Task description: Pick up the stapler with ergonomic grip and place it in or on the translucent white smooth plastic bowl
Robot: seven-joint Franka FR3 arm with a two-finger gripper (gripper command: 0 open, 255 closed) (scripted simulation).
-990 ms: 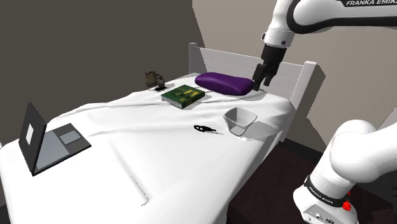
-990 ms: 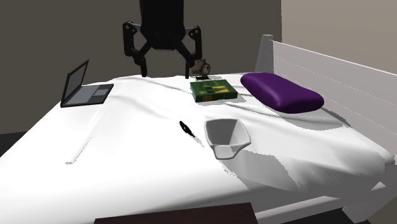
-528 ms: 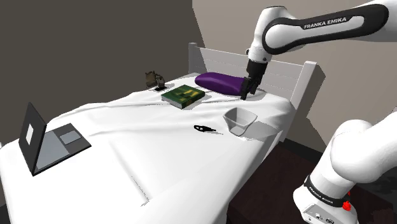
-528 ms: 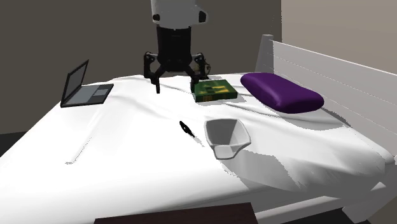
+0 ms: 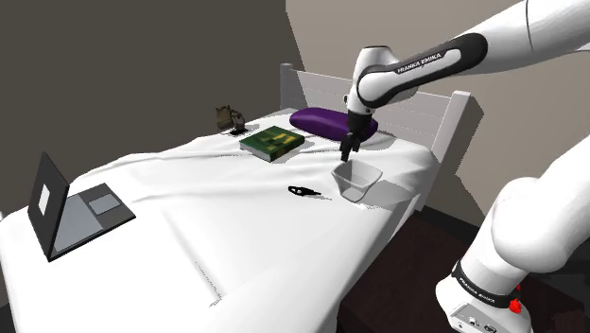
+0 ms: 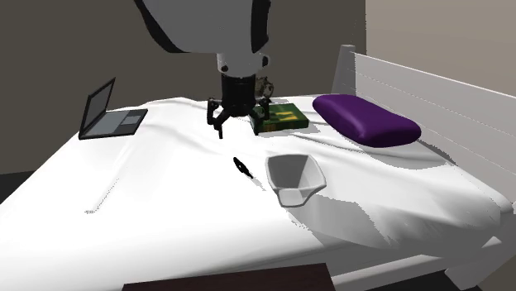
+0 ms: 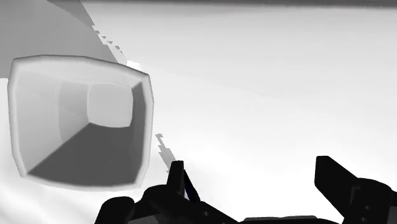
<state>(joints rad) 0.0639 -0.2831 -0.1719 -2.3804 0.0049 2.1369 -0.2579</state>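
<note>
Over the bed [image 5: 189,236], gripper [image 5: 348,149] hangs, fingers [image 7: 337,175] spread and empty, ready to straddle the stapler [image 5: 303,192] at nine o'clock of the bowl [image 5: 357,180].

"FRANKA EMIKA" on the white arm [image 5: 423,66]

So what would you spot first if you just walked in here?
Probably the big white robot arm reaching over the white bed, its open black fingers hanging over the sheet close to the pale squarish bowl. Then the bright purple pillow by the headboard, and the tiny black stapler lying on the sheet beside the bowl.
</note>
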